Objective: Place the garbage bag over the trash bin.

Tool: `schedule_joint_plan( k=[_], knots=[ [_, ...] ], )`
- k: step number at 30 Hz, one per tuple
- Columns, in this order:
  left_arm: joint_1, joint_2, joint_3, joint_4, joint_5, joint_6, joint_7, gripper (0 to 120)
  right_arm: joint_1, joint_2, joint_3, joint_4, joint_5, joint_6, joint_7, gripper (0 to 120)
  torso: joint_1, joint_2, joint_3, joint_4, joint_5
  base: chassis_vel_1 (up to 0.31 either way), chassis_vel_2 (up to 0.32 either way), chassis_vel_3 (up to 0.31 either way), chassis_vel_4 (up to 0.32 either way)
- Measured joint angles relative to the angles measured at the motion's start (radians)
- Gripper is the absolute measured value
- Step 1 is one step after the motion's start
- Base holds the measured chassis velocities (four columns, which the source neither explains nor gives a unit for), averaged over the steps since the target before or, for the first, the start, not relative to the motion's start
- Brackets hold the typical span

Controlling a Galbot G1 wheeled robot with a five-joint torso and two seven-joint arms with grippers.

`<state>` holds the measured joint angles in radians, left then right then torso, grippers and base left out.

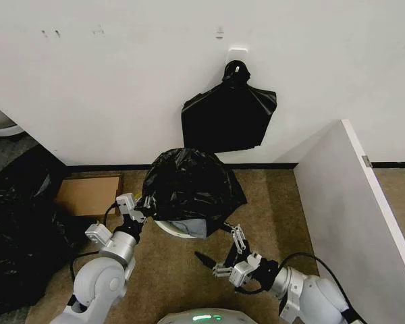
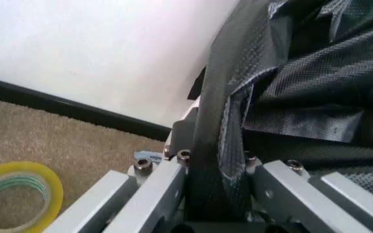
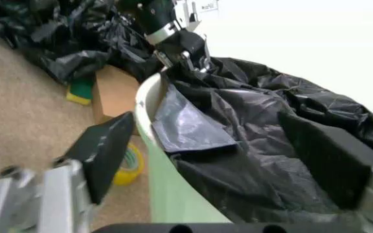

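A plain white wall [image 1: 121, 81] fills the back of the room, with a dark baseboard [image 1: 108, 167] running along its foot. The floor is brown carpet [image 1: 270, 209]. A squarish black bag with a knotted top [image 1: 228, 116] hangs from a white hook [image 1: 237, 51] on the wall. On the right, a white partition panel [image 1: 344, 216] juts forward. A cardboard box [image 1: 89, 194] lies flat near the baseboard, beside a dark heap of black material [image 1: 17, 229] at the left edge. A yellow tape roll [image 2: 18, 199] rests on the carpet.
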<state>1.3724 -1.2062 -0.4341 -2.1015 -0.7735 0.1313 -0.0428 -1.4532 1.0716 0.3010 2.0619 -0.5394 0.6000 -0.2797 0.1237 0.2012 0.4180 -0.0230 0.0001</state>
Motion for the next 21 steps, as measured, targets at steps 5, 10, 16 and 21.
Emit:
schedule_joint_plan(
  k=[5, 10, 16, 21],
  knots=[
    [0.002, -0.002, 0.001, -0.004, 0.000, 0.006, -0.001, 0, 0.000, 0.004, -0.001, -0.004, -0.016, 0.017, 0.012, 63, 0.000, 0.000, 0.000, 0.0000, 0.0000, 0.000, 0.000, 0.000, 0.000],
    [0.003, -0.003, 0.001, -0.004, 0.000, 0.009, -0.001, 0, -0.007, 0.006, -0.006, -0.004, 0.000, 0.026, 0.017, 41, 0.000, 0.000, 0.000, 0.0000, 0.0000, 0.000, 0.000, 0.000, 0.000],
    [0.006, -0.004, 0.001, -0.007, 0.000, 0.012, -0.001, 0, -0.008, 0.006, 0.002, -0.012, 0.007, 0.038, 0.017, 22, 0.000, 0.000, 0.000, 0.0000, 0.0000, 0.000, 0.000, 0.000, 0.000],
    [0.006, -0.004, 0.000, -0.011, -0.001, 0.016, -0.001, 0, -0.013, 0.004, 0.011, -0.012, 0.012, 0.050, 0.017, 5, 0.000, 0.000, 0.000, 0.0000, 0.0000, 0.000, 0.000, 0.000, 0.000]
  ],
)
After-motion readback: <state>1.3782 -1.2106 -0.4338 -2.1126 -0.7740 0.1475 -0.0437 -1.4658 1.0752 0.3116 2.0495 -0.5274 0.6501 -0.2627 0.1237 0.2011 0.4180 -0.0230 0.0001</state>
